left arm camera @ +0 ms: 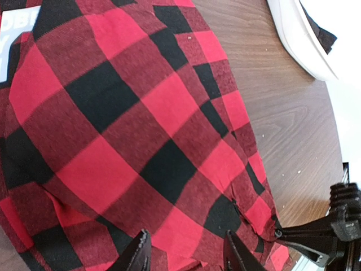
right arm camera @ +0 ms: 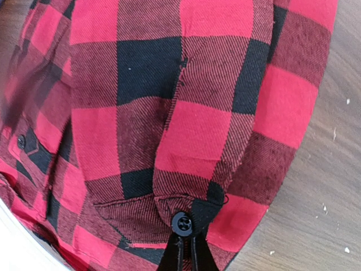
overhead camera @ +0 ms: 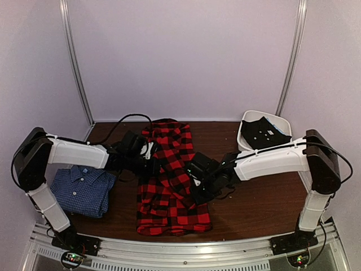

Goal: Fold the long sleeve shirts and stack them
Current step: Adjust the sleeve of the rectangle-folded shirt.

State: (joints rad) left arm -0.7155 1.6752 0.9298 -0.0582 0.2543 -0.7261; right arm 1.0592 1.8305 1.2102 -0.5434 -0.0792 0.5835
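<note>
At table [overhead camera: 254, 197] centre: right jaws pinched shut on plaid shirt [right arm camera: 186, 130] cuff; left jaws half-parted above same shirt.

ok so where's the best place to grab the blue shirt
Probably the right-hand folded edge of the blue shirt, from above on the side facing the plaid shirt: it lies flat and folded, that edge looks free, while the left arm crosses its left edge.

- Left arm [overhead camera: 73, 152], right arm [overhead camera: 271, 161]: white link shells, black joint housings, black cables looped alongside.
- Bases on aluminium rail [overhead camera: 180, 248]: green and red indicator lights lit.
- Left gripper [left arm camera: 186, 254], right gripper [right arm camera: 184, 248]: black fingers.
</note>
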